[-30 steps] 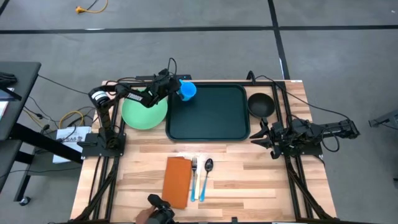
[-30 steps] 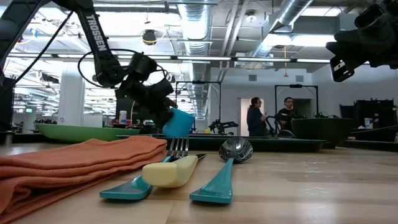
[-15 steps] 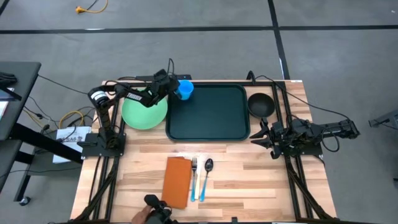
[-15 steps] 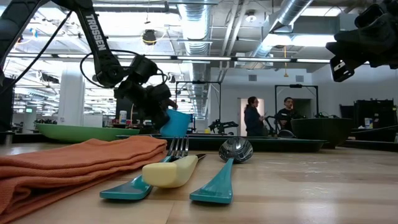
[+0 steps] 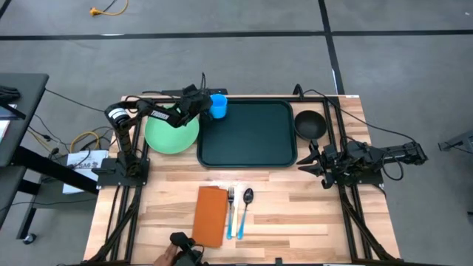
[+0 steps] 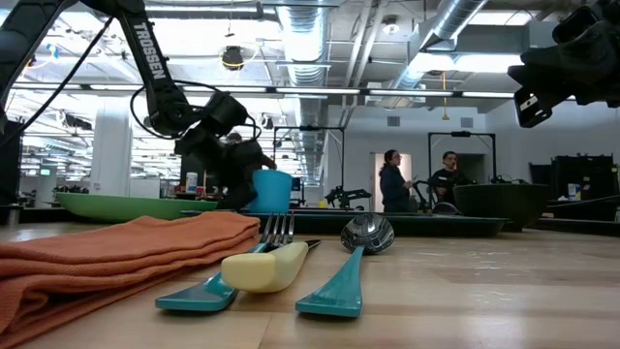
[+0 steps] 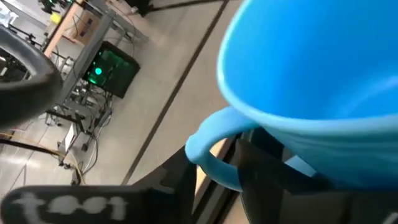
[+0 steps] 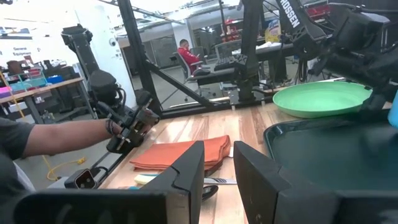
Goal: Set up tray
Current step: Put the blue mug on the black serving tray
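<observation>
Blue cup upright at tray far-left corner; left gripper beside it, grip state unclear. Plate, bowl, napkin, cutlery still off tray. Right gripper idle, partly open.

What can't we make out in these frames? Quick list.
- Left gripper grip on the blue cup: high view too small, low view hides the fingers behind the wrist, left wrist view shows the fingers at the handle but not whether they hold it.
- Whether the cup base touches the tray: low view partly blocked by the fork tines.
- Black bowl contents: too dark.
</observation>
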Available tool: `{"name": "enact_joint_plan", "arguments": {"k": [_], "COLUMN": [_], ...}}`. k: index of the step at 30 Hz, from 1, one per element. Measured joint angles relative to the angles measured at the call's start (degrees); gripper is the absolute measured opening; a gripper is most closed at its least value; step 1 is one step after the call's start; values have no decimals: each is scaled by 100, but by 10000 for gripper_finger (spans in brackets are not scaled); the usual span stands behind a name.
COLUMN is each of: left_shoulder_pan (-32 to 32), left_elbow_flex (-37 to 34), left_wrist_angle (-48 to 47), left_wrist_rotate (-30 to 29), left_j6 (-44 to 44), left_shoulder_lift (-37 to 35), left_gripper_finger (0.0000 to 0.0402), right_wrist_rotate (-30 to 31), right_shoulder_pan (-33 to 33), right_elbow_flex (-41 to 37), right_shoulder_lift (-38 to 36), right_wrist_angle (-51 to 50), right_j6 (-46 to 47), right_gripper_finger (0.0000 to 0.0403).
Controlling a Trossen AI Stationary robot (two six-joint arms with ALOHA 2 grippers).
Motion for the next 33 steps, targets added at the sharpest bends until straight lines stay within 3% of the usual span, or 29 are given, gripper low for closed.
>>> {"name": "enact_joint_plan", "arguments": {"k": [6,14,33], "left_shoulder_pan": [-13,-174,-249], "left_elbow_flex": [-2,-2,9], "left_wrist_angle": [-165,-221,-310], "left_wrist_rotate": [-291,-767,-901], "left_j6": [3,320,679], "left_shoulder_lift": [-5,-15,-22], "left_gripper_finger": [132,133,133], "right_wrist_rotate": [-1,-2,-2], "right_shoulder_pan": [0,0,0], "right_elbow_flex": [0,0,0], "right_shoulder_lift": [2,0,1], "right_wrist_angle": [0,1,0], "right_j6": [-2,-2,-2], "right_gripper_finger": [82,82,82]}}
